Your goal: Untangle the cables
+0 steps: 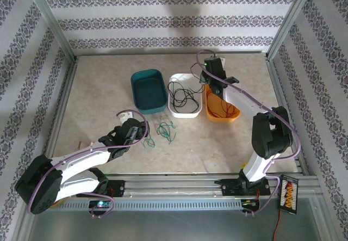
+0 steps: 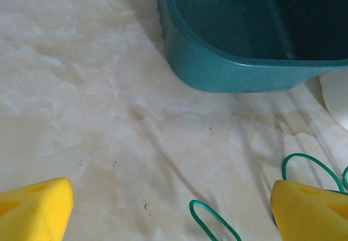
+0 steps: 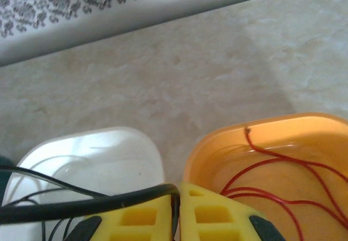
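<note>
The cables lie sorted by colour into three groups. The green cables (image 1: 165, 131) sprawl in loose loops on the bare table (image 1: 98, 94), just in front of the trays; the black cables (image 1: 182, 95) are coiled in the white tray (image 1: 187, 113); and the red cables (image 1: 224, 109) lie in the orange tray (image 1: 220, 119). How many separate wires make up each group cannot be told, since the strands cross and overlap. There are three trays in a row, one of each colour: white in the middle, orange touching it on the right, and a teal tray (image 1: 148, 109) on the left that holds no cable. Of the two grippers, the right gripper (image 3: 178, 197) hangs over the seam between the white and orange trays. Its yellow fingers are pressed together, with one strand of the black cables running along the left finger and down into the seam between them. The left gripper (image 2: 171, 211) sits low over the table beside the green loops, near the teal tray's front wall, its two fingers spread wide apart and holding nothing. Two green loops lie between and beside its fingertips.
</note>
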You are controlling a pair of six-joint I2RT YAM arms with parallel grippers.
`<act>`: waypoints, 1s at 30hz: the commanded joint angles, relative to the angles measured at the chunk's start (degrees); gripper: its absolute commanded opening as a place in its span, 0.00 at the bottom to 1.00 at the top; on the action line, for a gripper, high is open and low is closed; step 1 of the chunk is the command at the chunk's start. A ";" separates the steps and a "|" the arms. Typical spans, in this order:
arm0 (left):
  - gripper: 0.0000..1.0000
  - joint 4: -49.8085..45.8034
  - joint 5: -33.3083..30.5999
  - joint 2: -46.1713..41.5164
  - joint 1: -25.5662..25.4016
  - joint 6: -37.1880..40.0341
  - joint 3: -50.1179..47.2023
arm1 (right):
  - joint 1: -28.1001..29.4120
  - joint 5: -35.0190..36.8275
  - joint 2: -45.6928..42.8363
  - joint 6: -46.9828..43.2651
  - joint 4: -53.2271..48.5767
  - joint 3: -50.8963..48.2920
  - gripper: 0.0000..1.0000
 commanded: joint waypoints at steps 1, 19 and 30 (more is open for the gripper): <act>0.93 0.88 -0.21 -0.32 0.49 -0.53 -0.37 | 2.60 -2.15 2.90 -1.75 -0.26 1.15 0.10; 0.94 0.40 0.04 -0.07 0.49 0.17 0.34 | 7.04 -2.65 8.13 1.26 -5.32 1.44 0.49; 0.92 -3.65 4.63 1.48 0.45 2.49 1.83 | 7.91 4.79 -9.12 -1.78 -2.51 -8.62 0.57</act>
